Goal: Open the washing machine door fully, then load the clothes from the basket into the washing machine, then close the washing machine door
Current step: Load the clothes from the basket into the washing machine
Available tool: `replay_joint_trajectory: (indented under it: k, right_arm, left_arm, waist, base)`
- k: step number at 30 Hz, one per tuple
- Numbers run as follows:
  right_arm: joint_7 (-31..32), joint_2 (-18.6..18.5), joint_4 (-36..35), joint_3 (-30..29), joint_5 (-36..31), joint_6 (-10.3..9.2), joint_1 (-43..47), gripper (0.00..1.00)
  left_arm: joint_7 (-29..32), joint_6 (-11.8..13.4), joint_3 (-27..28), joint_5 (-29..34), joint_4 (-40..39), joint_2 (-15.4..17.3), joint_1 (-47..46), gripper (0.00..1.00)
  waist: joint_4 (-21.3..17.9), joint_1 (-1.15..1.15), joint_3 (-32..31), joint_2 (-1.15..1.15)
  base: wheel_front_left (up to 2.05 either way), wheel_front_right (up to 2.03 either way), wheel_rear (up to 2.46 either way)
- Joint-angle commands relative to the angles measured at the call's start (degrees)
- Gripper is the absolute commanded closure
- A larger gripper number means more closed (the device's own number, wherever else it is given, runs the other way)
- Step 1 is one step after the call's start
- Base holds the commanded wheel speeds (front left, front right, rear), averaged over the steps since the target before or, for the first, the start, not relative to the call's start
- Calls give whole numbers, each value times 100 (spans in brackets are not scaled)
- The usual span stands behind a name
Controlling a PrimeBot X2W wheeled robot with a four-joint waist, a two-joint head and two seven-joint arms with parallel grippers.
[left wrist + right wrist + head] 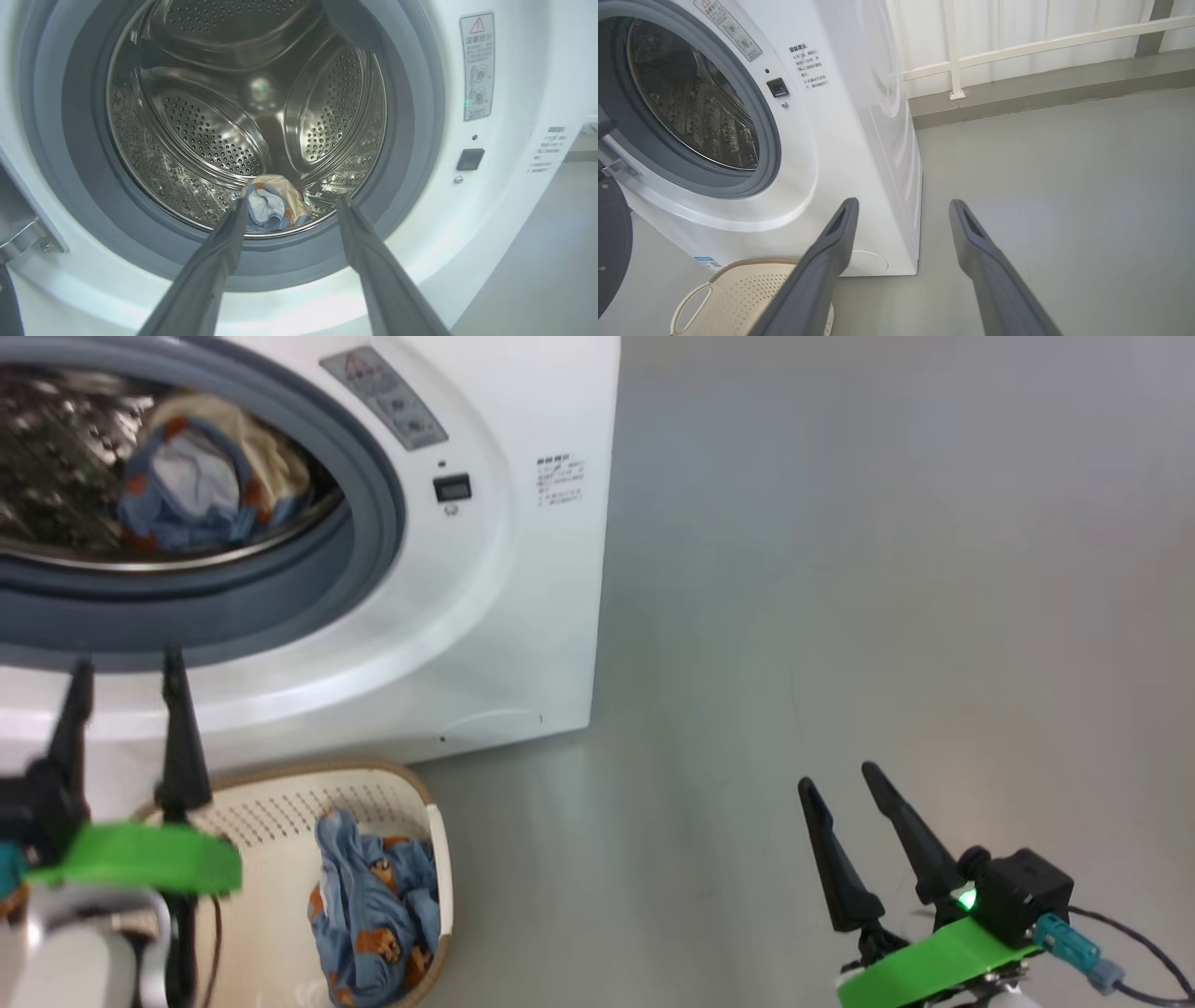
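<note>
While its two dark fingers stand spread wide with nothing between them, the left end effector [128, 663] hangs just before the open mouth of the washing machine [523, 616], its tips level with the lower arc of the grey gasket [373, 532] and above the basket [280, 803]. Beyond those tips, some of the clothes [271, 205] lie bunched, blue and cream, at the front lip of the steel drum [210, 140]. The basket stands on the floor [887, 569] close against the foot of the machine's front, with a blue garment [373, 915] heaped against its right wall. The right end effector [837, 777], equally spread and empty, hovers over the floor well right of the machine. The washing machine door [612, 247] stands swung open on the machine's left.
</note>
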Motion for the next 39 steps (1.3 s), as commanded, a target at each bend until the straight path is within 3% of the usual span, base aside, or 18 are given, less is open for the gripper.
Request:
replay_joint_trajectory:
  k: [1,17,39]
  right_arm:
    - [-27,6,-127,140,-13,8,98,0]
    - [-27,6,-227,72,-125,8,314,0]
    - [-27,6,-315,-37,-216,8,416,0]
  left_arm:
    - [-7,70,195,2,-275,159,192,0]
    - [-264,519,527,-15,-1080,-98,1911,0]
    - [-341,418,818,265,-1170,-542,2783,0]
  waist:
    - [-80,0,-306,0]
    - [-138,0,-560,0]
    - [-64,0,-617,0]
  base:
    - [0,0,0]
    - [0,0,0]
    - [0,0,0]
